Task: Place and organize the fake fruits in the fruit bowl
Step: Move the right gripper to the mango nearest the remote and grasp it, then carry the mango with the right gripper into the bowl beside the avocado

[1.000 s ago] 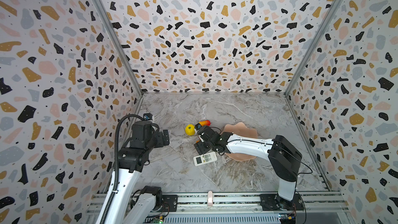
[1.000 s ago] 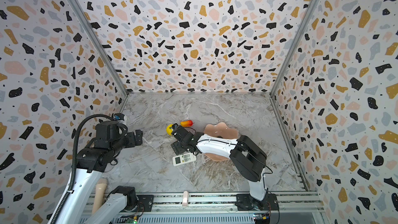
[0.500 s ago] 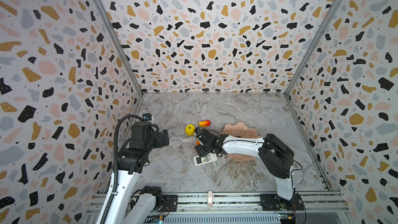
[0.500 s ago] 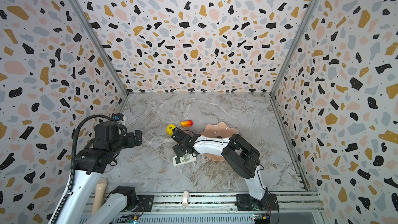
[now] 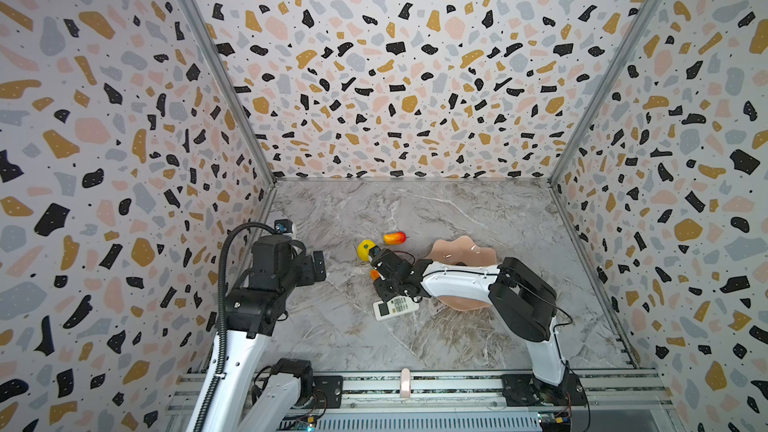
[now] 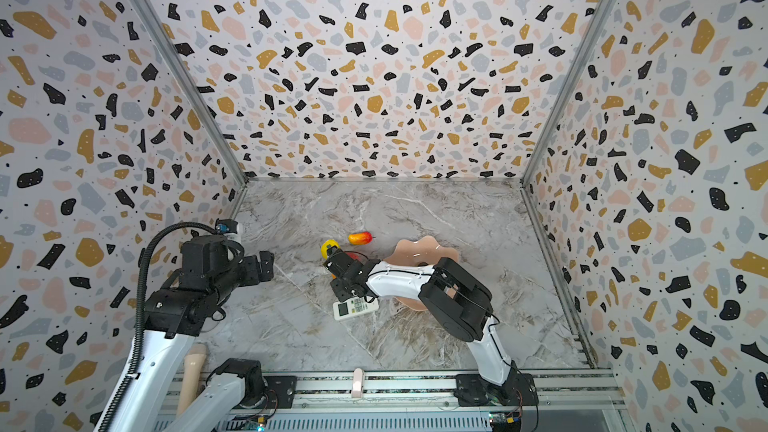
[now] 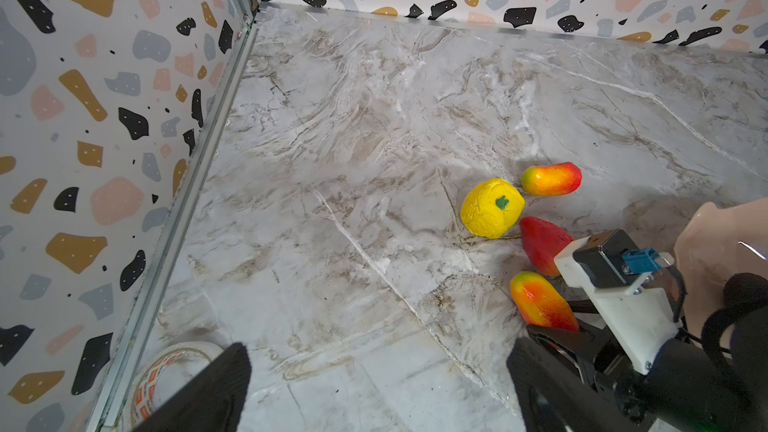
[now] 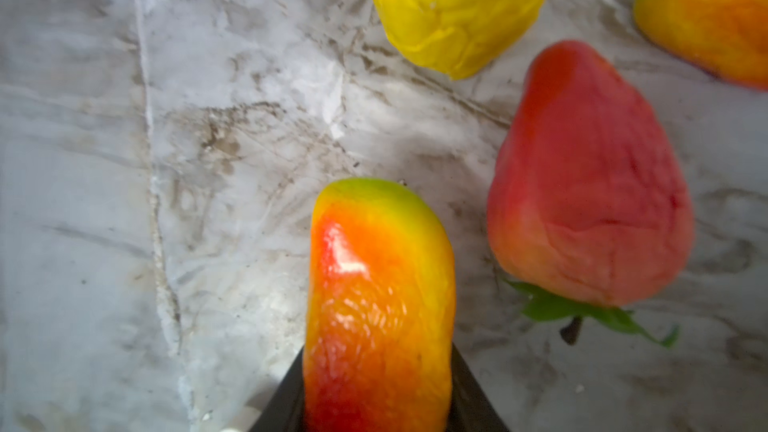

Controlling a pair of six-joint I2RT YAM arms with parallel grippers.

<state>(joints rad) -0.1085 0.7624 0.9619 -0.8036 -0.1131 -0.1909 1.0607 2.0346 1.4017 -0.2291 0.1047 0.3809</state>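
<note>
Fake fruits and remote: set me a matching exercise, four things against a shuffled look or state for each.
Things:
1. remote
2. yellow fruit
3. strawberry
4. oval nearest the remote

Look or state:
A. clamped in the right tool
B. red with green leaves, lying free
C. white and rectangular
D. bumpy, with a green spot on top

Pairs: 1-C, 2-D, 3-B, 4-A

glossy oval (image 8: 378, 284) — matt marble floor (image 7: 374, 118)
</note>
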